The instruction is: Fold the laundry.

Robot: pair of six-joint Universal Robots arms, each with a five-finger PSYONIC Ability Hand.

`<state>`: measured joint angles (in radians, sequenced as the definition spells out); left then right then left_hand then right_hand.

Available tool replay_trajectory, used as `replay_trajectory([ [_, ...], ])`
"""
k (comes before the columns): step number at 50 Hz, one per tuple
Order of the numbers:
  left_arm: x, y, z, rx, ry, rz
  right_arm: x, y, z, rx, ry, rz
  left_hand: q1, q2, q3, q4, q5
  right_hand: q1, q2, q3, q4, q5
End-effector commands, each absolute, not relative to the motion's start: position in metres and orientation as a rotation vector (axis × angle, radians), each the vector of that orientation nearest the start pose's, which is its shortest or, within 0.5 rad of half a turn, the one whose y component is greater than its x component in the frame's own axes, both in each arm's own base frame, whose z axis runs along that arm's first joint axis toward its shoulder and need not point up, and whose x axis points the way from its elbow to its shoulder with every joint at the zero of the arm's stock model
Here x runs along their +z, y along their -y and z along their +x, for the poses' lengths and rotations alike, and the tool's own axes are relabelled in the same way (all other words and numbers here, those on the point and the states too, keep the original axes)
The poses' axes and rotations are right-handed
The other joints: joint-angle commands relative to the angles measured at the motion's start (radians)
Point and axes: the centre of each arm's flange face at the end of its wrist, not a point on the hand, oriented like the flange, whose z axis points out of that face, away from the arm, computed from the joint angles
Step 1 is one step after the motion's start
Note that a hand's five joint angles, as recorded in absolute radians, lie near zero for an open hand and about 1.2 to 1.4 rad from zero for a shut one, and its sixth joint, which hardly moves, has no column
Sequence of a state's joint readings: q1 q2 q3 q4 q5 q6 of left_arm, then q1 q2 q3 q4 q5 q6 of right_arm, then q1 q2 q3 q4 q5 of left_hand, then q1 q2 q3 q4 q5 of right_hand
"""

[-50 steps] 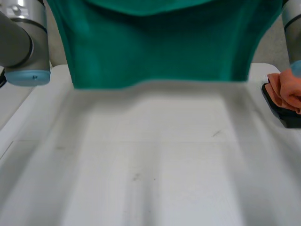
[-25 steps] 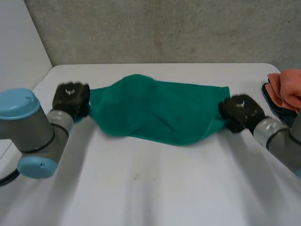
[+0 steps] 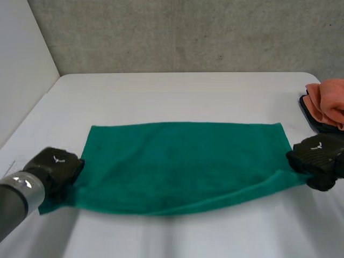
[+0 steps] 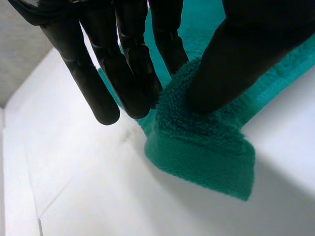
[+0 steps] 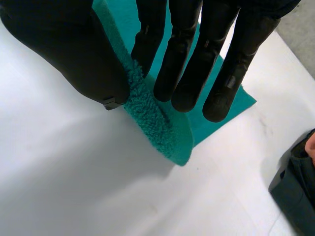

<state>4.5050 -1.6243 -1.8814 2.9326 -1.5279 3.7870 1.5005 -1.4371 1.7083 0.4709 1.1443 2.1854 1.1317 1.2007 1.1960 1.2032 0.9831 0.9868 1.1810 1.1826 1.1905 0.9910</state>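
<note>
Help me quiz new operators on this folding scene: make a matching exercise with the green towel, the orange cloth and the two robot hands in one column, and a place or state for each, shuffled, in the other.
Column one
1. green towel
2. orange cloth
3. left robot hand
4. right robot hand

Column two
A. pinching the towel's near right corner
B. bunched at the right edge of the table
C. spread out across the middle of the table
D. pinching the towel's near left corner

Pairs: 1-C, 2-B, 3-D, 4-A.
</note>
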Motion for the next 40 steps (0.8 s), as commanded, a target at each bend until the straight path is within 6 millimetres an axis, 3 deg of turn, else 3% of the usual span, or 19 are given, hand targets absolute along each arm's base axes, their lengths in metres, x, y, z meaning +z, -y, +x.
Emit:
replay_trajectory([
  [1, 0.199, 0.232, -0.190, -1.547, -2.249, 1.120, 0.199, 0.281, 0.147, -1.519, -2.473, -1.421, 0.265, 0.196, 0.200, 0.193, 0.239, 0.409, 0.215, 0.214, 0.206, 0.231],
  [6, 0.188, 0.271, -0.205, -1.677, -2.187, 1.058, 0.188, 0.316, 0.153, -1.693, -2.469, -1.274, 0.265, 0.196, 0.200, 0.193, 0.239, 0.409, 0.215, 0.214, 0.206, 0.231],
  [16, 0.161, 0.341, -0.232, -1.720, -2.186, 0.884, 0.171, 0.363, 0.174, -1.940, -2.490, -1.252, 0.265, 0.196, 0.200, 0.193, 0.239, 0.409, 0.215, 0.214, 0.206, 0.231],
  [24, 0.149, 0.373, -0.252, -1.787, -2.129, 0.879, 0.152, 0.390, 0.201, -2.046, -2.410, -1.257, 0.265, 0.196, 0.200, 0.193, 0.239, 0.409, 0.215, 0.214, 0.206, 0.231],
  [34, 0.136, 0.397, -0.263, -1.897, -2.038, 0.851, 0.144, 0.417, 0.206, -2.273, -2.392, -1.181, 0.265, 0.196, 0.200, 0.193, 0.239, 0.409, 0.215, 0.214, 0.206, 0.231],
  [37, 0.133, 0.397, -0.264, -1.910, -2.027, 0.852, 0.137, 0.417, 0.213, -2.268, -2.385, -1.184, -0.124, -0.193, -0.188, -0.195, -0.150, 0.409, 0.215, 0.214, 0.206, 0.231],
  [38, 0.132, 0.396, -0.265, -1.919, -2.023, 0.850, 0.136, 0.417, 0.213, -2.264, -2.384, -1.177, -0.623, -0.692, -0.687, -0.694, -0.648, 0.409, 0.215, 0.214, 0.206, 0.231],
  [39, 0.132, 0.395, -0.264, -1.919, -2.023, 0.850, 0.136, 0.418, 0.214, -2.269, -2.381, -1.176, -0.814, -0.883, -0.878, -0.885, -0.839, -0.281, -0.475, -0.477, -0.485, -0.460],
  [40, 0.132, 0.395, -0.264, -1.919, -2.019, 0.852, 0.136, 0.419, 0.214, -2.273, -2.387, -1.173, -0.957, -1.026, -1.021, -1.029, -0.983, -0.812, -1.006, -1.008, -1.016, -0.991],
])
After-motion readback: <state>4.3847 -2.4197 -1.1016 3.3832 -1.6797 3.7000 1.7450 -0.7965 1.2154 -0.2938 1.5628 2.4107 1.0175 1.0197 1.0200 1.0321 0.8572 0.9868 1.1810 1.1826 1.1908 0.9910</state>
